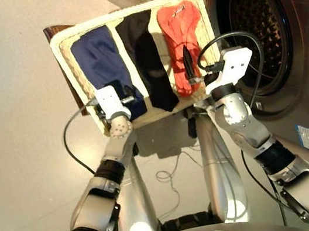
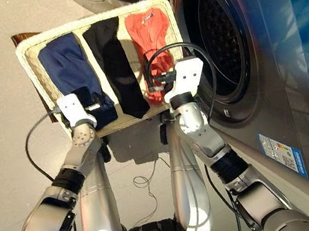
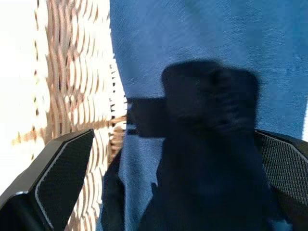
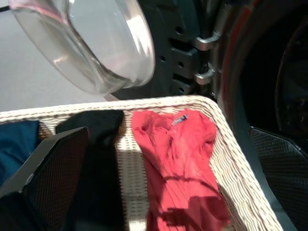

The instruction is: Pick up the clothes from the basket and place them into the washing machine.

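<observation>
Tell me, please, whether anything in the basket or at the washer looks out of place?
Nothing stands out: the navy garment, black garment and coral-red garment lie side by side in the basket, and the washing machine door is open.

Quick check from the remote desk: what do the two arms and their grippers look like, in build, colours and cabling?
Both arms are silver-grey metal segments with black joint bands. The left gripper and right gripper each carry a white wrist block and two black fingers with a fine textured mesh pad. A thin black cable loops from each wrist block; the right one arcs high.
</observation>
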Robot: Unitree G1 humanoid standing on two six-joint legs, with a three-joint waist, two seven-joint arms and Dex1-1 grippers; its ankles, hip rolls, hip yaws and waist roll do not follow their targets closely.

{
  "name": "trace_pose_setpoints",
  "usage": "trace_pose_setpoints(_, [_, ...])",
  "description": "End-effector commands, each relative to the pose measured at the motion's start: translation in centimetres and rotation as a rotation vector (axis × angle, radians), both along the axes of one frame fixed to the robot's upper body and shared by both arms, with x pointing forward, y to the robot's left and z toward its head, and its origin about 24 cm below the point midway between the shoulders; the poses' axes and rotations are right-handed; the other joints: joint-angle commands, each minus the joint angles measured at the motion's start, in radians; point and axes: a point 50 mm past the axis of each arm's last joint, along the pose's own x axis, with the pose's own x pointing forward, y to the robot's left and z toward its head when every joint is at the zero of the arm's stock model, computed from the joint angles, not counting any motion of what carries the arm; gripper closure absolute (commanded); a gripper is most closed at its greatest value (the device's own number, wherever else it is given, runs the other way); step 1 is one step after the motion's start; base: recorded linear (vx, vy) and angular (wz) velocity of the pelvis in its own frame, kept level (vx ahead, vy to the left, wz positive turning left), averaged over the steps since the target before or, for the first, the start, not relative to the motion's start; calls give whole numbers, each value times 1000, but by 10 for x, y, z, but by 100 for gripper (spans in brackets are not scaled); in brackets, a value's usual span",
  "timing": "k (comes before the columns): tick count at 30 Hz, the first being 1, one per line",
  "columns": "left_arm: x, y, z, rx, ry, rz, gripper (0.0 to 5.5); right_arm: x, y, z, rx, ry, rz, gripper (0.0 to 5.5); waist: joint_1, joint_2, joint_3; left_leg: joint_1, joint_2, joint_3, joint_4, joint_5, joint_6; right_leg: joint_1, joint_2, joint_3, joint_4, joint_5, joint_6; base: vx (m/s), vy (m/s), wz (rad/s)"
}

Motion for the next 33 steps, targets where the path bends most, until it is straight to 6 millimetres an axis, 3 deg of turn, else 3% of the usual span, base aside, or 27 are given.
trace_pose_setpoints(1, [10,7,20,-5,-68,38,0,-17,12,26,47,-163,88,0,2,-10,-14,-45,-20,10,55,-56,52,3,-2,-5,115,-167,21,0,0,0])
trace_pose_setpoints(6, [19,22,33,16,-75,90,0,-18,11,25,45,-161,96,0,-8,-20,-14,-73,-15,12,74,-65,51,-33,-3,-2,134,-176,28,0,0,0])
trace_pose_setpoints(17, [26,28,52,11,-114,82,0,-23,14,27,86,-148,201,0,-16,-21,-14,-122,-15,7,89,-63,47,-83,-11,1,149,-178,30,0,0,0])
trace_pose_setpoints(18, [27,27,52,10,-110,79,91,-24,14,27,81,-147,207,0,-16,-22,-14,-125,-14,6,91,-62,46,-85,-12,1,151,-177,30,0,0,0])
trace_pose_setpoints(19, [28,27,52,12,-107,77,295,-24,14,27,78,-148,210,0,-16,-22,-14,-128,-13,6,92,-62,46,-87,-12,2,152,-177,30,0,0,0])
trace_pose_setpoints(21, [29,28,53,14,-101,81,390,-25,14,28,75,-155,218,0,-17,-23,-14,-129,-13,6,94,-61,45,-88,-13,2,152,-175,30,0,0,0])
trace_pose_setpoints(23, [29,28,53,13,-97,80,526,-25,14,29,71,-157,219,0,-17,-23,-14,-131,-12,7,95,-61,44,-90,-13,3,152,-174,31,0,0,0])
trace_pose_setpoints(24, [30,27,53,4,-99,81,550,-25,14,29,72,-156,226,0,-16,-23,-14,-129,-12,9,93,-60,44,-93,-14,4,152,-172,31,0,0,0])
trace_pose_setpoints(30, [27,14,55,-4,-136,31,550,-24,11,26,76,-132,219,0,-10,-17,-14,-124,-14,14,82,-52,44,-88,-14,5,141,-162,32,0,0,0])
trace_pose_setpoints(32, [18,3,64,28,-230,-15,550,-22,6,24,29,-134,183,0,-1,-11,-14,-114,-18,16,66,-46,43,-79,-15,6,123,-155,32,-51,-3,5])
trace_pose_setpoints(33, [13,-2,74,76,-296,-32,550,-21,3,26,-21,-164,124,0,2,-9,-14,-130,-25,16,37,-3,47,-96,-13,7,100,-115,28,-94,-12,15])
